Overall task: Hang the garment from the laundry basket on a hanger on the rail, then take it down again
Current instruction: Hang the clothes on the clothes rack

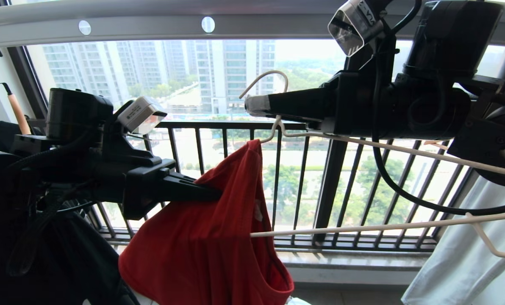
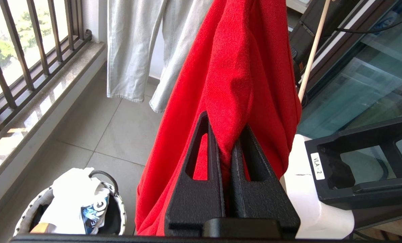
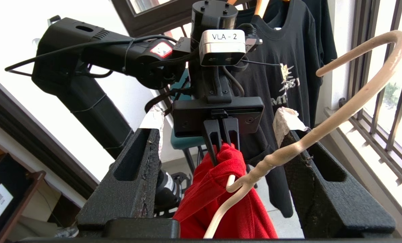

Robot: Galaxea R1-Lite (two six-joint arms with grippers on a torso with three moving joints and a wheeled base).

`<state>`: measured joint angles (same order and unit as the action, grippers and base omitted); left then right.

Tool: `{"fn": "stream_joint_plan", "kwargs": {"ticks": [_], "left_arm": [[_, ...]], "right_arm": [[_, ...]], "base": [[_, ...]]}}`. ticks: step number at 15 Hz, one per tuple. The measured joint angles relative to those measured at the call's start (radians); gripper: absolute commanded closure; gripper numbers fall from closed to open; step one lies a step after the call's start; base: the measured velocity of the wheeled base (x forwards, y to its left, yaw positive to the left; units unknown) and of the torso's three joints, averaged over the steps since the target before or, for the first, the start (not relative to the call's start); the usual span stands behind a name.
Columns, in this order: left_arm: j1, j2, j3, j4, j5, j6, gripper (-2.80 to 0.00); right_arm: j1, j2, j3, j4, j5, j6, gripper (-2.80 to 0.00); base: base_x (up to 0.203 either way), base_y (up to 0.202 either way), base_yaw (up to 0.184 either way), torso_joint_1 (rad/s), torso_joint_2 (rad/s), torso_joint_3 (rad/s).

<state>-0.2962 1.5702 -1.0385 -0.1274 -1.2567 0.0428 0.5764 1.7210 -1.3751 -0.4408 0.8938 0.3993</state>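
Nearest the head camera, the left gripper (image 1: 212, 192) was pressed together on a fold of the red short-sleeved T-shirt (image 1: 218, 237), black fingers (image 2: 218, 162) pinching the cloth at about mid-height of the balcony window. The shirt hung bunched from that pinch, and one shoulder was draped over the end of the thin cream-white wire hanger (image 1: 362, 144).

Just above and to the right, the right gripper (image 1: 256, 106) stood with its taped fingers (image 3: 288, 125) spread. The hanger's twisted neck lay against one finger rather than being clamped between both. The hook (image 3: 366, 57) pointed up, free, not on the long grey metal rail with round white holes (image 1: 151, 25) overhead.

Below, in the left wrist view, the small round white woven basket with a dark rim (image 2: 118, 206) sat on the tiled floor, white cloth inside. Beyond it hung a pale grey garment (image 2: 133, 47); a black T-shirt (image 3: 288, 60) hung behind the left arm. Farthest off was the black railing of vertical bars (image 1: 278, 178).

Judgement: the shirt was only half on. With the right claw spread, the hanger looked loosely supported, so a firm re-grip at the neck seems wise before the left pulls the collar across the other shoulder. Tugging sideways risks tipping the hanger.
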Motion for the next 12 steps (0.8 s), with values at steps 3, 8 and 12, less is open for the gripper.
{"fn": "stream_joint_plan", "kwargs": {"ticks": [3, 8, 12], "left_arm": [[0.001, -0.023, 0.0, 0.0, 0.027, -0.006, 0.0], [0.027, -0.072, 0.009, 0.005, 0.043, -0.011, 0.0], [0.05, -0.109, 0.011, 0.006, 0.068, -0.014, 0.0]], "right_arm": [[-0.041, -0.005, 0.025, 0.001, -0.006, -0.023, -2.8], [-0.121, -0.013, 0.051, 0.001, -0.008, -0.03, -2.8], [-0.187, -0.025, 0.072, 0.001, -0.008, -0.03, -2.8]], "base": [[0.0, 0.0, 0.0, 0.0, 0.0, 0.0], [0.0, 0.0, 0.0, 0.0, 0.0, 0.0], [0.0, 0.0, 0.0, 0.0, 0.0, 0.0]]}}
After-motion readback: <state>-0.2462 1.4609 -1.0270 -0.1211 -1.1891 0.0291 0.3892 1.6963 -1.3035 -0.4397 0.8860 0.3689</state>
